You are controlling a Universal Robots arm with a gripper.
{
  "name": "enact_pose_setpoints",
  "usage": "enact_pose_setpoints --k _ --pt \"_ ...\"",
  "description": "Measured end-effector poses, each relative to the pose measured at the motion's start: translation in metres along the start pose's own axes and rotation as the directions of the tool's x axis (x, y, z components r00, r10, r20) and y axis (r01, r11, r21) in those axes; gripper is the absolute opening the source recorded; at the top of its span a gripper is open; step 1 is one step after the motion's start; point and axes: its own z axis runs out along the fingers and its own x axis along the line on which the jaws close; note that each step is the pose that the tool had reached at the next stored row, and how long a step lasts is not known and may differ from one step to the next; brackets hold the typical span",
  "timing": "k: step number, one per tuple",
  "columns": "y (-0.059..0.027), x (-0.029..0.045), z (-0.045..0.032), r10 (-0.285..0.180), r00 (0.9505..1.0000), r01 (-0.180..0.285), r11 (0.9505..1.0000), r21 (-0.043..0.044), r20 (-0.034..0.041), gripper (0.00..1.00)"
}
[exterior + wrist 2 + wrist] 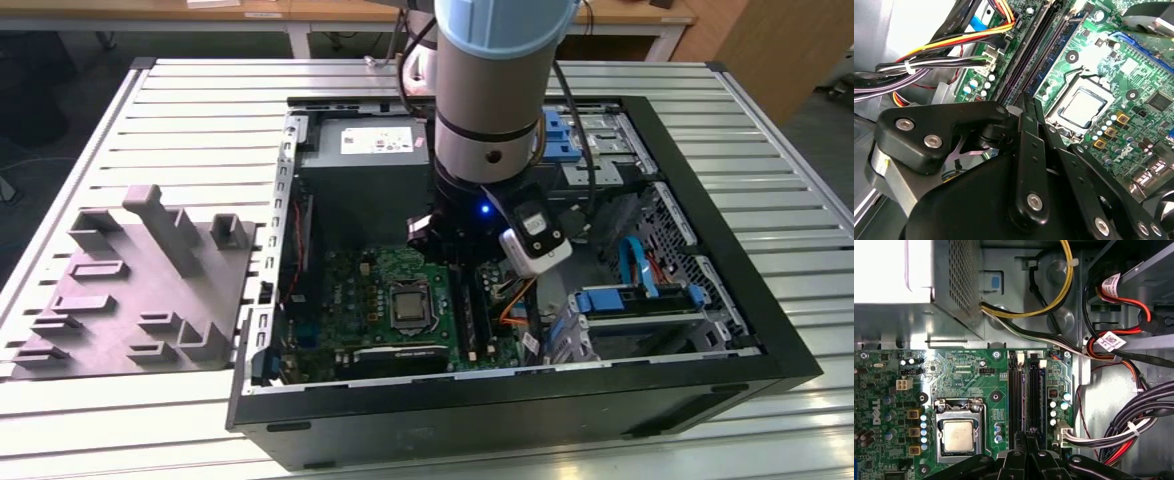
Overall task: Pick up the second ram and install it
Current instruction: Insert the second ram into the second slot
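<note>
My gripper (461, 258) hangs low inside the open computer case (694, 180), right over the long black memory slots (470, 300) of the green motherboard (380, 275). In both wrist views its black fingers (1026, 130) stand pressed together, so the gripper (1028, 100) is shut. The fingertips (1021, 440) point down at the slots (1024, 395), which run beside the processor socket (959, 432). The second ram is hidden; I cannot tell whether a thin board sits between the fingers or in a slot (1026, 60).
The power supply (363, 150) sits in the case's far left corner, behind and left of the arm. Bundled cables (1124, 425) (929, 65) crowd the side next to the slots. A blue drive caddy (638, 300) sits toward the exterior view's right. A grey parts fixture (134, 290) lies on the table at the left.
</note>
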Motion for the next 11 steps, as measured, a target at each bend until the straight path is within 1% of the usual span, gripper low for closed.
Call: enact_pose_setpoints --k 11 --pt "0.0001 0.0001 0.0024 0.000 1.0000 0.000 1.0000 -0.0001 0.0000 0.11"
